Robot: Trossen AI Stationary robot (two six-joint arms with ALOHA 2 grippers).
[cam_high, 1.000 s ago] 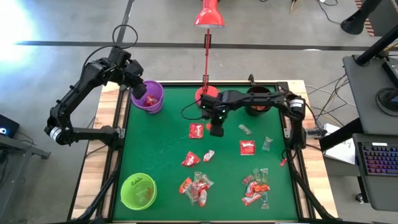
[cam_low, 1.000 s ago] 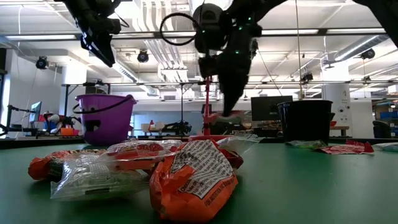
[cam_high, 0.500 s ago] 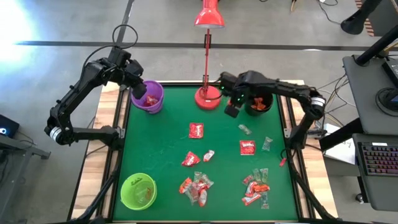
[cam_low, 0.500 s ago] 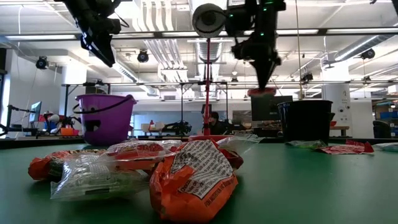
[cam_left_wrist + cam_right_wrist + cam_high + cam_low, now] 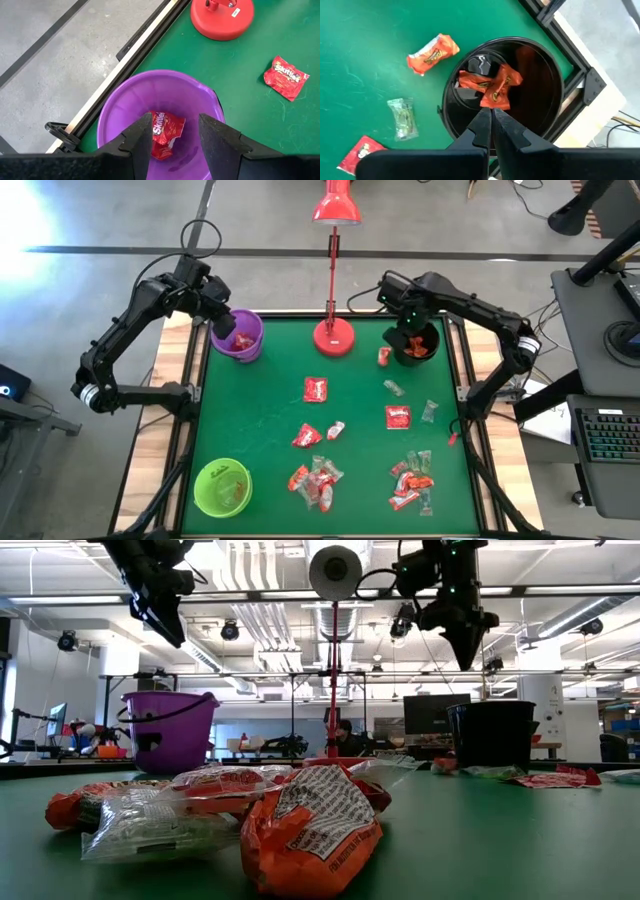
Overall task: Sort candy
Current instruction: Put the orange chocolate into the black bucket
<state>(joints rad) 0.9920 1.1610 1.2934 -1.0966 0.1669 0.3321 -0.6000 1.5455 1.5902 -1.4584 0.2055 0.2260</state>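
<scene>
The red packet (image 5: 163, 133) lying in the purple bucket (image 5: 120, 107) reads "Skittles" in white, and the same word shows on a second red packet (image 5: 286, 77) lying flat on the green worktop (image 5: 250, 115) past the red lamp base (image 5: 221, 18). In the right wrist view an orange wrapper (image 5: 433, 53) on the cloth just beside the black bucket (image 5: 547, 85) carries yellow lettering that looks like "Reese's", though it is too small to be sure; two more orange wrappers (image 5: 492, 86) of the same kind lie inside that bucket, and a clear wrapper (image 5: 403, 117) with green print that cannot be read sits near its wall. The left hand (image 5: 171, 137) hangs over the purple bucket with its fingers apart and nothing between them. The right hand (image 5: 490, 127) is above the black bucket at the far right of the worktop, its fingers pressed together and empty. The rest of the candy (image 5: 316, 482) is scattered over the middle and near side of the worktop, with loose heaps at the near edge; from above their print cannot be made out. A green bucket (image 5: 221, 486) at the near left corner holds clear, greenish wrappers. In the low view a near orange wrapper (image 5: 310, 828) fills the foreground, its print creased and only partly legible, and it hides much of the worktop behind it.
</scene>
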